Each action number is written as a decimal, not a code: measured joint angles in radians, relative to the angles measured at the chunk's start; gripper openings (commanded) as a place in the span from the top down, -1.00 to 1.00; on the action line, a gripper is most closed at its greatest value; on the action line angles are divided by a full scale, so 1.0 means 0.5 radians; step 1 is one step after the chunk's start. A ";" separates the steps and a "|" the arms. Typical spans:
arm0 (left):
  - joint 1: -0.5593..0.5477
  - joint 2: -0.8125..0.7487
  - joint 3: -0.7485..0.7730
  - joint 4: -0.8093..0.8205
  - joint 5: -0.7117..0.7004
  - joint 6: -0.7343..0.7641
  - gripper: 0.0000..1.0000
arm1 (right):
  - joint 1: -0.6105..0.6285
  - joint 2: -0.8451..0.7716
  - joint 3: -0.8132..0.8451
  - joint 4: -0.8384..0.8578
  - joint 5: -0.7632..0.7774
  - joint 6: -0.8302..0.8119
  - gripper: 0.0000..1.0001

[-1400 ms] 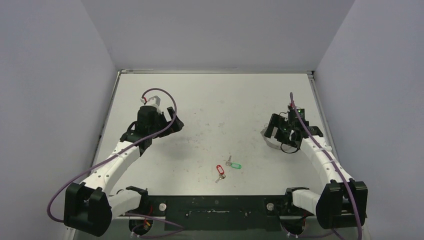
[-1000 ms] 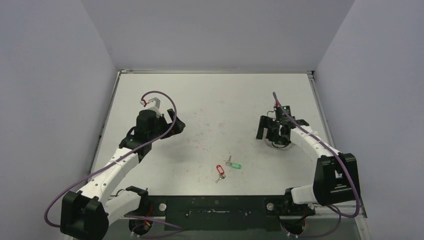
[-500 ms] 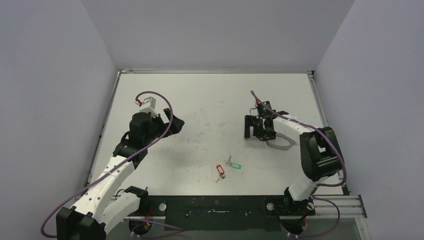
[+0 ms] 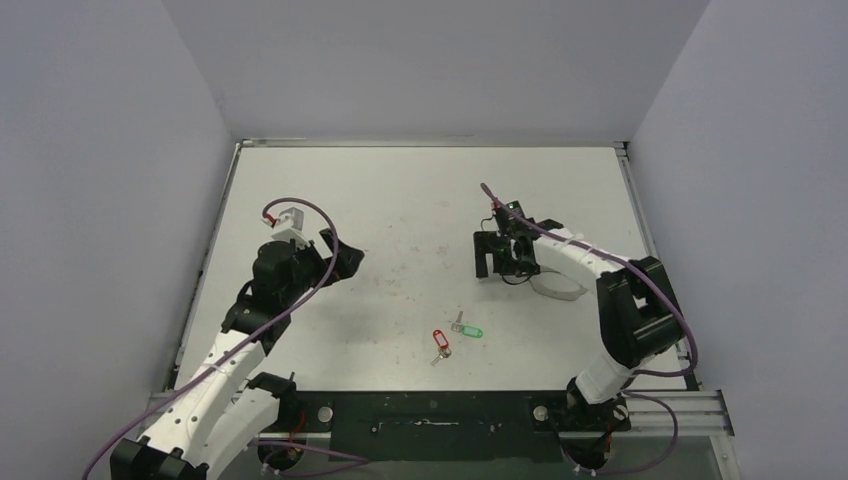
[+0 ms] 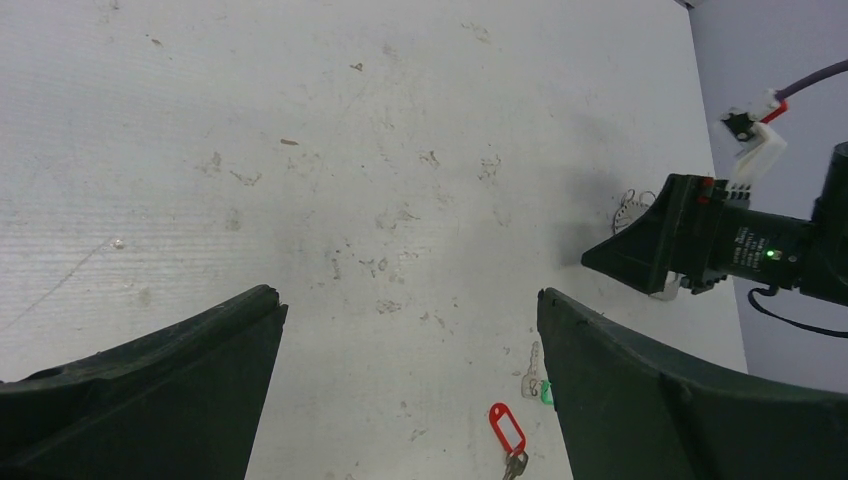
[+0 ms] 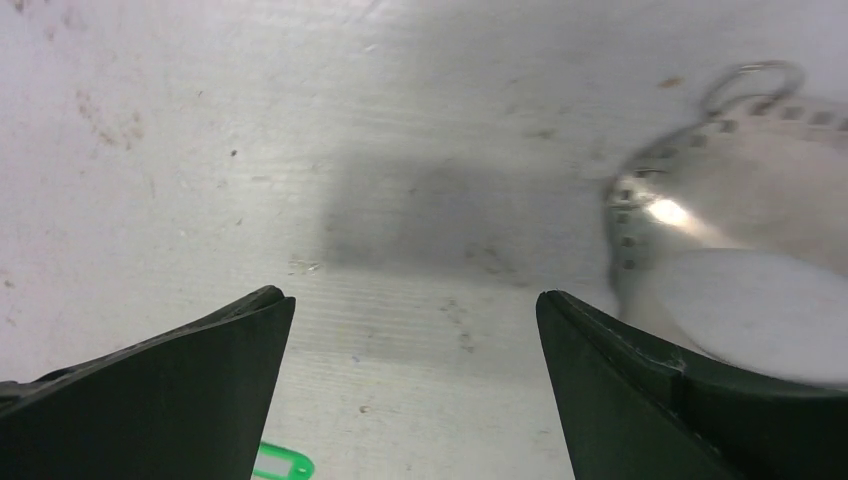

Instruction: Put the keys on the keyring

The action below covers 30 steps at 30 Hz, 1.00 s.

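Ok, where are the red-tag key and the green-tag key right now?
red-tag key (image 4: 441, 342): top external view, on its red tag.
green-tag key (image 4: 471, 331): top external view, on its green tag.

**Three Views of One Table**

The top camera looks down from above and behind the arm bases and sees the whole table (image 4: 420, 180). The left wrist camera hangs well above the table's left side and faces rightward, seeing the right gripper (image 5: 600, 258) and the keys (image 5: 507, 432) far off. The right wrist camera is near the surface; its lower edge shares the green tag (image 6: 283, 464) with both other views.
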 measured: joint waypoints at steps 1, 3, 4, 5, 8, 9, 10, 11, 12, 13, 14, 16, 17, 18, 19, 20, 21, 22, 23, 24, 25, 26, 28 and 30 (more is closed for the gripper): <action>0.001 0.014 0.000 0.006 0.005 -0.001 -0.94 | -0.016 -0.043 0.000 -0.022 0.055 0.002 -0.94; 0.002 0.056 0.001 0.021 0.021 -0.001 -0.94 | -0.071 -0.156 0.000 -0.048 0.173 0.013 -0.94; 0.004 0.093 0.001 0.029 0.037 -0.001 -0.94 | -0.111 -0.219 0.000 -0.052 0.240 0.023 -0.95; 0.005 0.140 0.002 0.037 0.057 -0.001 -0.94 | -0.145 -0.284 -0.001 -0.050 0.306 0.037 -0.95; 0.009 0.285 0.002 0.051 0.126 -0.005 -0.94 | -0.323 -0.427 -0.037 -0.002 0.458 0.068 -0.97; 0.010 0.329 0.002 0.058 0.150 -0.007 -0.94 | -0.375 -0.459 -0.060 0.013 0.495 0.076 -0.97; 0.010 0.364 0.002 0.070 0.174 -0.011 -0.94 | -0.433 -0.475 -0.082 0.023 0.524 0.084 -0.98; 0.010 0.391 0.002 0.083 0.196 -0.017 -0.94 | -0.478 -0.474 -0.097 0.025 0.545 0.090 -0.97; 0.011 0.414 0.002 0.098 0.215 -0.022 -0.94 | -0.508 -0.457 -0.105 0.023 0.551 0.092 -0.97; 0.011 0.428 0.002 0.108 0.233 -0.024 -0.94 | -0.523 -0.428 -0.105 0.018 0.549 0.092 -0.97; 0.011 0.439 0.002 0.117 0.246 -0.027 -0.94 | -0.524 -0.389 -0.105 0.023 0.544 0.091 -0.97; 0.011 0.451 0.002 0.132 0.268 -0.030 -0.94 | -0.520 -0.298 -0.104 0.032 0.488 0.087 -0.97; 0.011 0.452 0.002 0.134 0.275 -0.030 -0.94 | -0.520 -0.246 -0.104 0.041 0.449 0.082 -0.97; 0.011 0.452 0.002 0.136 0.282 -0.030 -0.94 | -0.520 -0.197 -0.106 0.054 0.404 0.079 -0.97; 0.011 0.452 0.002 0.137 0.285 -0.030 -0.94 | -0.519 -0.156 -0.115 0.077 0.362 0.077 -0.97; 0.011 0.452 0.002 0.137 0.289 -0.030 -0.94 | -0.519 -0.124 -0.130 0.105 0.313 0.074 -0.97; 0.011 0.451 0.002 0.137 0.289 -0.030 -0.94 | -0.519 -0.099 -0.147 0.121 0.266 0.073 -0.97; 0.011 0.450 0.002 0.137 0.289 -0.029 -0.94 | -0.519 -0.083 -0.166 0.137 0.222 0.073 -0.97; 0.011 0.447 0.002 0.135 0.289 -0.028 -0.94 | -0.519 -0.072 -0.184 0.150 0.178 0.072 -0.97; 0.011 0.443 0.003 0.134 0.288 -0.028 -0.94 | -0.519 -0.069 -0.196 0.161 0.145 0.072 -0.97; 0.011 0.438 0.003 0.133 0.288 -0.028 -0.94 | -0.519 -0.065 -0.201 0.175 0.124 0.063 -0.97; 0.011 0.432 0.003 0.132 0.288 -0.028 -0.94 | -0.519 -0.065 -0.202 0.201 0.084 0.063 -0.97; 0.011 0.421 0.003 0.133 0.288 -0.028 -0.94 | -0.519 -0.065 -0.204 0.255 0.011 0.061 -0.96; 0.011 0.420 0.005 0.132 0.288 -0.028 -0.94 | -0.518 -0.060 -0.204 0.295 -0.058 0.060 -0.96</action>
